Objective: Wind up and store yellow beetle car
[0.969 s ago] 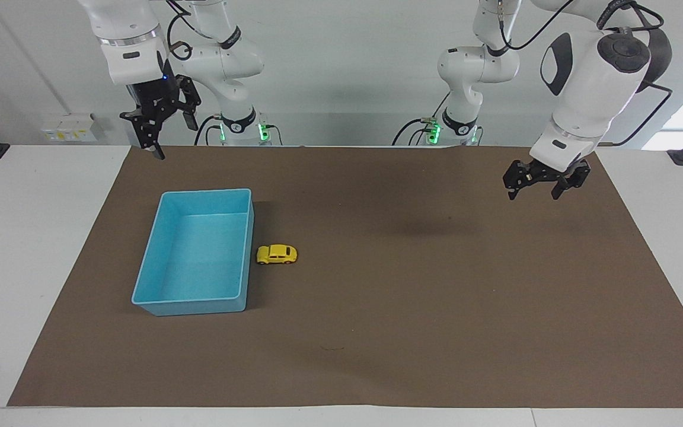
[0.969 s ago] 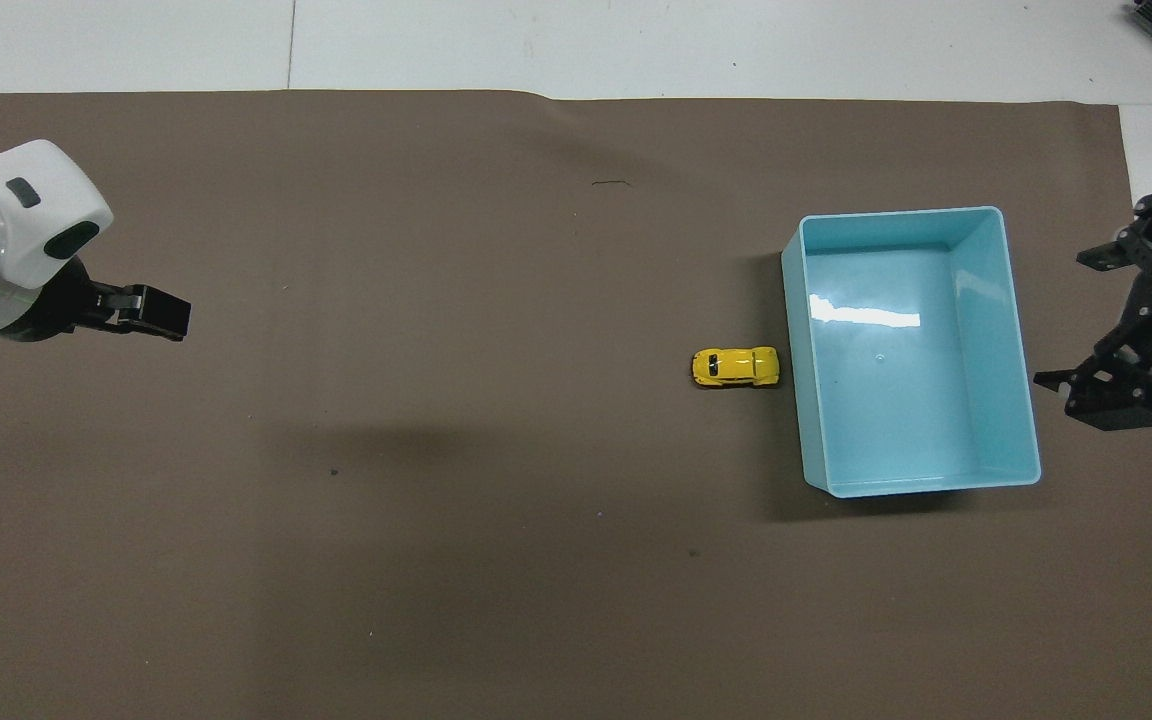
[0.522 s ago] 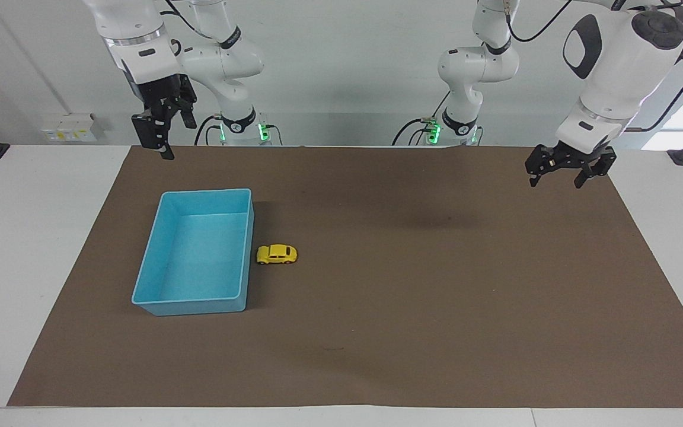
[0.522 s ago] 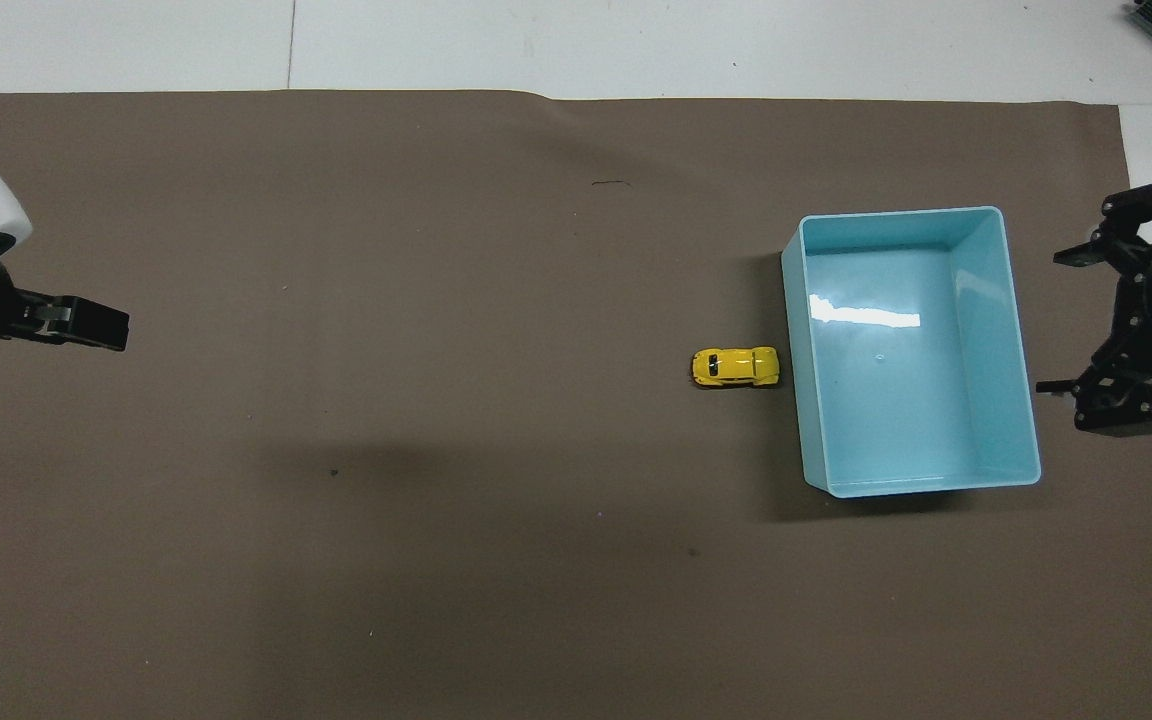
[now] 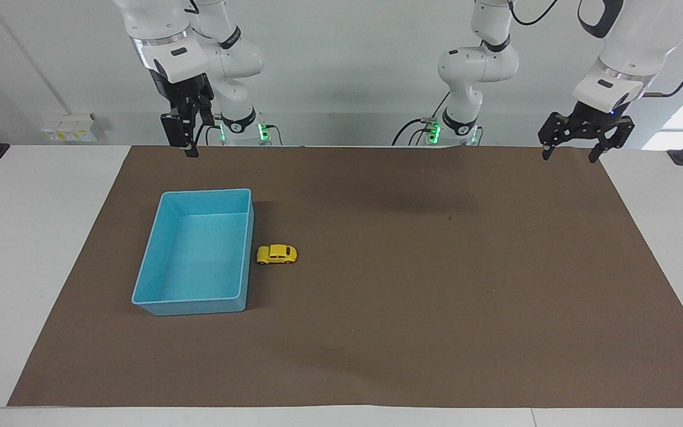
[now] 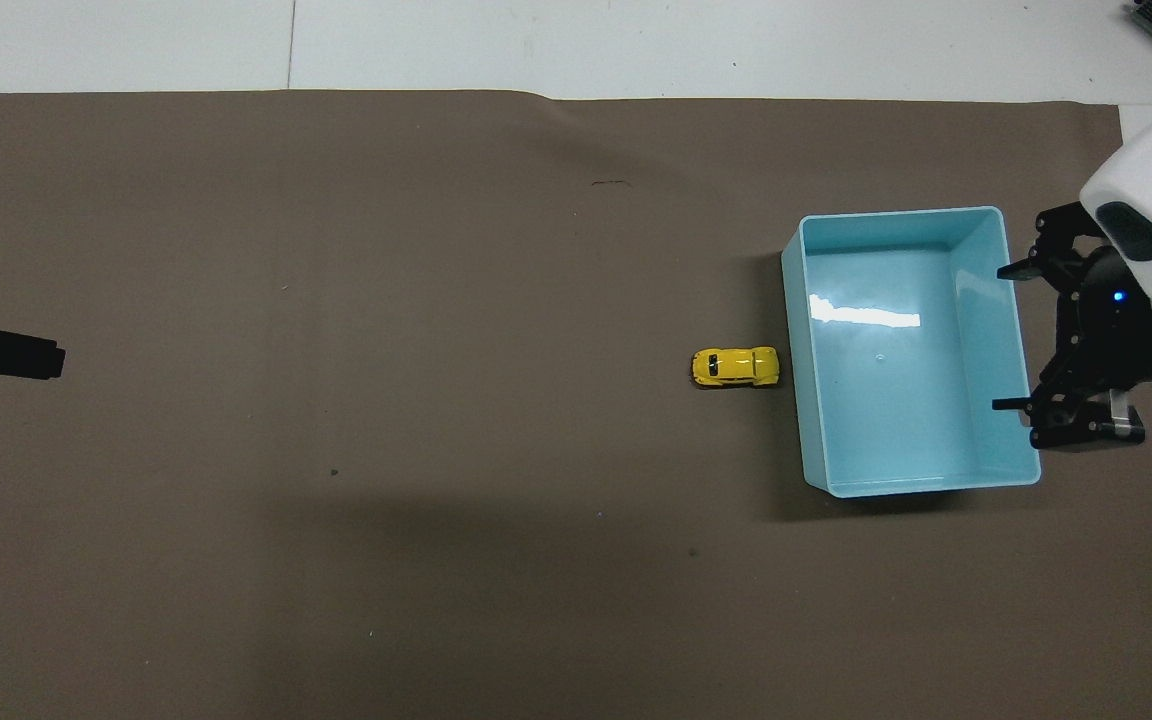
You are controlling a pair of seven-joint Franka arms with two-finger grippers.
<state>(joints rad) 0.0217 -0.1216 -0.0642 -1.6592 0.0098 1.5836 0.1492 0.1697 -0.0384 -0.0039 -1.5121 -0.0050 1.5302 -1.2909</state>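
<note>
Car (image 5: pixel 277 254) sits on the brown mat (image 5: pixel 412 284), just beside the blue bin (image 5: pixel 146 279), at the bin's 3 o'clock in the facing view. Both grippers hang high, open and empty: right (image 5: pixel 182 131), left (image 5: pixel 586 135).

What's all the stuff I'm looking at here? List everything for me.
Toy car: one, bright yellow, on the mat beside the bin, on the bin's side toward the left arm's end of the table.
Bin: one, light blue, nothing inside it, on the mat toward the right arm's end of the table.
Mat: one, brown, covering most of the table.
Table: one, white, showing around the mat.
Right gripper: one, black, open, raised over the mat at the right arm's end, holding nothing.
Left gripper: one, black, open, raised over the mat at the left arm's end, holding nothing.
</note>
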